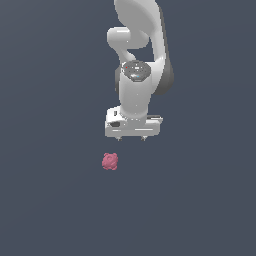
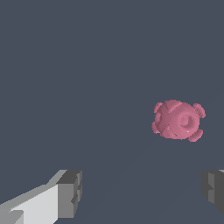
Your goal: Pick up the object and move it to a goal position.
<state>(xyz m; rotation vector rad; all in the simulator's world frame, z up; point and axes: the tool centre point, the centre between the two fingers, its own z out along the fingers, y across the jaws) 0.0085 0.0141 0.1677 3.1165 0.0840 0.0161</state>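
The object (image 1: pixel 110 161) is a small pink-red bumpy blob lying on the dark grey floor. In the exterior view it sits below my white gripper (image 1: pixel 132 138) and a little toward the exterior view's left of it, with a clear gap between them. In the wrist view the object (image 2: pixel 178 120) shows as a round lump with knobs around it, off to one side of the line between my fingers. My gripper (image 2: pixel 142 192) is open, its two grey fingertips (image 2: pixel 70 192) far apart with nothing between them.
The arm's white links (image 1: pixel 137 55) rise behind the gripper. The dark grey floor (image 1: pixel 50 200) spreads flat all around with no other things on it.
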